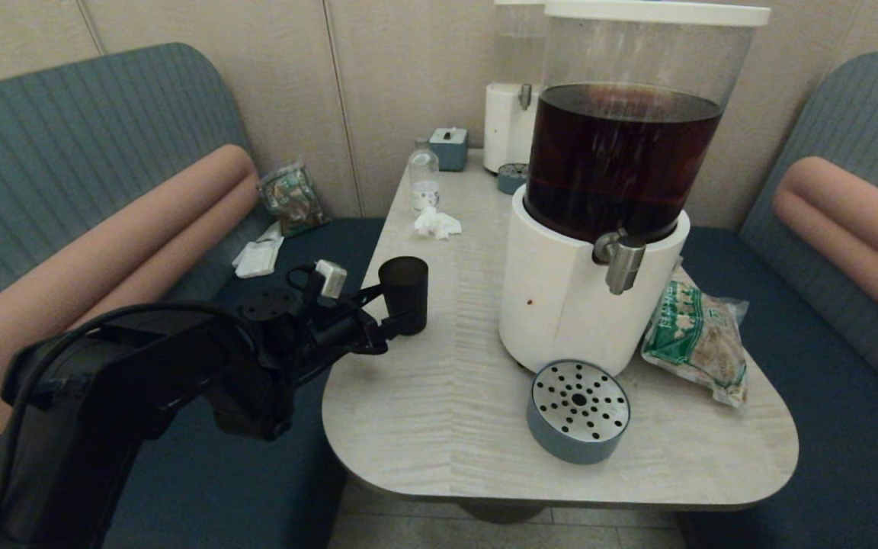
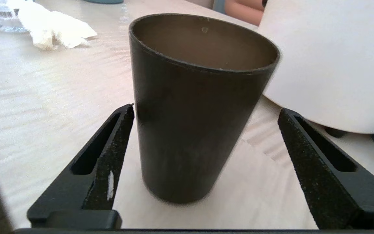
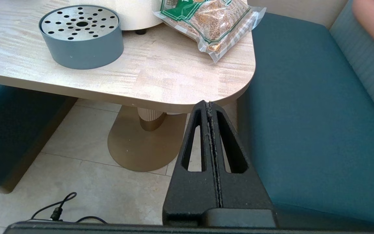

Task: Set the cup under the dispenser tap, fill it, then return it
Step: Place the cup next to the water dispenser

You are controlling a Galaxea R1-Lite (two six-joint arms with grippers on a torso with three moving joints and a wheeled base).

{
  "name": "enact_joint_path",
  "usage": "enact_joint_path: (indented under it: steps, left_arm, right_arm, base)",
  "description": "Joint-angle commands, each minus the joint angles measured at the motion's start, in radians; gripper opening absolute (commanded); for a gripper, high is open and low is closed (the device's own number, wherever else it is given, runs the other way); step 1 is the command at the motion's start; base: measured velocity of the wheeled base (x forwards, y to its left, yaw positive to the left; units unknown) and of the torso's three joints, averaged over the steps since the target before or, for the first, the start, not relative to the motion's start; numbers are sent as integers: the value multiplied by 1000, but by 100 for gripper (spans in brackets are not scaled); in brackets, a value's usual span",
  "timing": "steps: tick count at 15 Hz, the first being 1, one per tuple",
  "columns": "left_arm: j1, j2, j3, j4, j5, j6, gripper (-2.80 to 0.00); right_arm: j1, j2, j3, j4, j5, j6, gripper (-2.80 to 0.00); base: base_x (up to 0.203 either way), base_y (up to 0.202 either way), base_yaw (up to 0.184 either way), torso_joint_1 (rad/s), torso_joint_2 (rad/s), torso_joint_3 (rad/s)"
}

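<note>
Flanking cup, left hand open-fingered

A café or diner booth: padded teal benches flank a rounded desk bearing two drink dispensers, drip trays and a tissue box, with tiled floor beneath.

The table is carrying the big dispenser, which is standing near its middle. Just in front of the dispenser a drip tray is sitting, and a snack bag is lying against its right side. The cup is standing upright to its left, by the table edge. Behind the dispenser a tissue, a bottle, a small box, a second tray and a smaller dispenser are resting.
</note>
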Motion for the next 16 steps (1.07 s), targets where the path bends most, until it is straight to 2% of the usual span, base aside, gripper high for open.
enact_joint_path:
  steps: [1,4,11,12,16]
  left_arm:
    - [23,-55,58,-8,-12,3,0]
    - [34,-107,134,-8,-39,10,0]
    - [35,-314,340,-8,-45,15,0]
    - [36,-351,368,-8,-45,16,-280]
    - [40,-543,476,-8,-45,16,-280]
  right_arm:
    - [0,2,0,0,0,-1,-280]
    - [0,2,0,0,0,-1,-280]
    - [0,2,0,0,0,-1,-280]
    - [0,2,0,0,0,-1,-280]
    - [0,2,0,0,0,-1,-280]
  base:
    - [0,0,0,0,0,0]
    - [0,0,0,0,0,0]
    - [0,0,0,0,0,0]
    - [0,0,0,0,0,0]
    - [0,0,0,0,0,0]
